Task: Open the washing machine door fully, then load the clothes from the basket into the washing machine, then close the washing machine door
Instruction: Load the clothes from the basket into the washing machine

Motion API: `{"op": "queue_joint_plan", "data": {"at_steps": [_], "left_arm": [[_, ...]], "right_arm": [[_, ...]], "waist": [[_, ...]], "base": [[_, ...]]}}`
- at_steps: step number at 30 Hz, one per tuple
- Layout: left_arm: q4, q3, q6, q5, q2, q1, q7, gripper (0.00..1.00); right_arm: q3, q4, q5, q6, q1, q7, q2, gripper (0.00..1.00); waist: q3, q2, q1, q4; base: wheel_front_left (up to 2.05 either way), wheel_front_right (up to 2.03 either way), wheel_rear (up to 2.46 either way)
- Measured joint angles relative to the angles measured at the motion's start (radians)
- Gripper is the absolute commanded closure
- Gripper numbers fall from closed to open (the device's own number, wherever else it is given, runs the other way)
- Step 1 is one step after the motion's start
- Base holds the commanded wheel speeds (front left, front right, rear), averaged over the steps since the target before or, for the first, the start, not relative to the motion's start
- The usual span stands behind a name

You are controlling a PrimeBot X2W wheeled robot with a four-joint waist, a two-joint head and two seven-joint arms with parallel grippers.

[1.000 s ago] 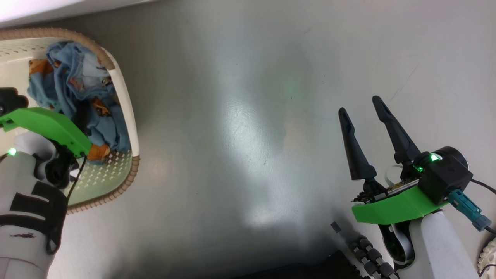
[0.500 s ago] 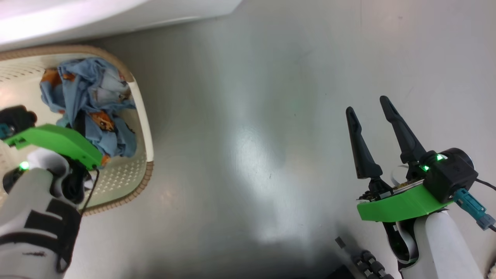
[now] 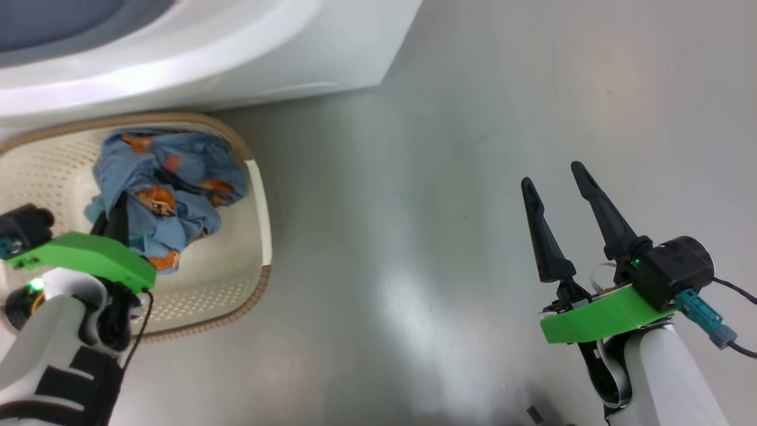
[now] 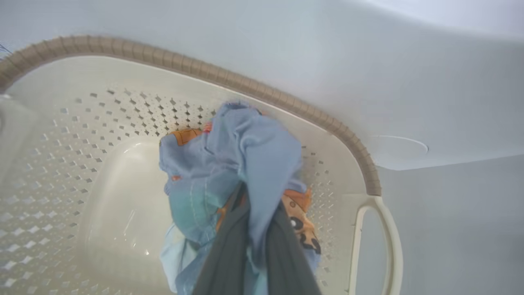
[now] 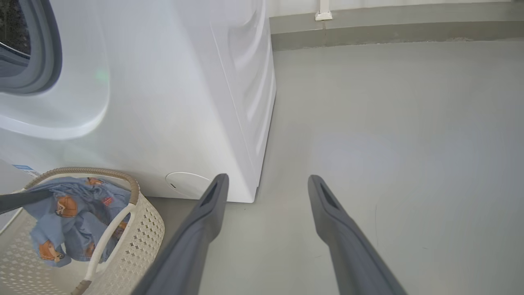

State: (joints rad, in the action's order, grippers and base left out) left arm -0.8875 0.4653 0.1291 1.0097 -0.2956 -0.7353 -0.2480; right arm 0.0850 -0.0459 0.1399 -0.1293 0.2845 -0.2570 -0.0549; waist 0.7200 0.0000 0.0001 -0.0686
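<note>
- In the head view we are looking down at the basket (image 3: 258, 201), a cream plastic one with small holes in its walls and a brown woven-look rim. It is standing on the grey floor (image 3: 414, 236), close in front of the washing machine (image 3: 266, 47).
- The clothes (image 3: 171, 183), soft light-blue fabric with orange patches, are sitting bunched inside the basket, toward its right wall.
- The left gripper (image 3: 120, 216) is reaching into the basket from the lower left, and its dark fingers are going into the bundle. The right gripper (image 3: 551, 174) is hovering over bare floor, well apart from the basket, with its fingers spread wide and holding nothing.
- In the left wrist view we are seeing the two dark fingers pressing together on a fold of the blue fabric, so this claw is closed and gripping the clothes. The bundle is gathering around the fingers, over the smooth glossy basket bottom. A cream loop handle (image 4: 373, 201) is showing at the right, and a round white cap (image 4: 395, 143) is sitting low on the machine's front.
- In the right wrist view the right claw's two long grey fingers are standing wide apart, with floor between them. At the left the basket is standing just beside the machine's white front with the clothes inside. A grey rubber gasket (image 5: 43, 61) is curving around the opening above it, and a small blue label (image 5: 22, 167) is showing near the rim.
</note>
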Motion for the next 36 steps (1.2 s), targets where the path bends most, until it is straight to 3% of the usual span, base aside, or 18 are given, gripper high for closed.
{"op": "queue_joint_plan", "data": {"at_steps": [6,14,26,36], "left_arm": [[0.134,-0.149,0.000,-0.119,0.003,0.091,-0.003,1.00],[0.318,-0.346,-0.001,-0.308,0.053,0.251,-0.007,1.00],[0.547,-0.522,-0.007,-0.486,0.111,0.416,-0.007,1.00],[0.686,-0.578,-0.011,-0.574,0.164,0.521,-0.007,1.00]], "right_arm": [[0.001,-0.024,-0.016,0.000,-0.024,0.000,0.000,0.00],[0.007,-0.053,-0.016,0.000,-0.048,0.000,0.000,0.00],[0.038,-0.095,-0.009,0.000,-0.086,0.000,-0.001,0.00],[0.063,-0.112,-0.007,0.000,-0.126,0.000,-0.001,0.00]], "waist": [[-0.074,0.0000,0.0000,0.022],[-0.177,0.0000,-0.0001,0.042],[-0.323,0.0000,0.0000,0.050],[-0.446,0.0000,0.0000,0.047]], "base": [[0.00,0.00,0.00],[0.00,0.00,0.00],[0.00,0.00,0.00],[0.00,0.00,0.00]]}}
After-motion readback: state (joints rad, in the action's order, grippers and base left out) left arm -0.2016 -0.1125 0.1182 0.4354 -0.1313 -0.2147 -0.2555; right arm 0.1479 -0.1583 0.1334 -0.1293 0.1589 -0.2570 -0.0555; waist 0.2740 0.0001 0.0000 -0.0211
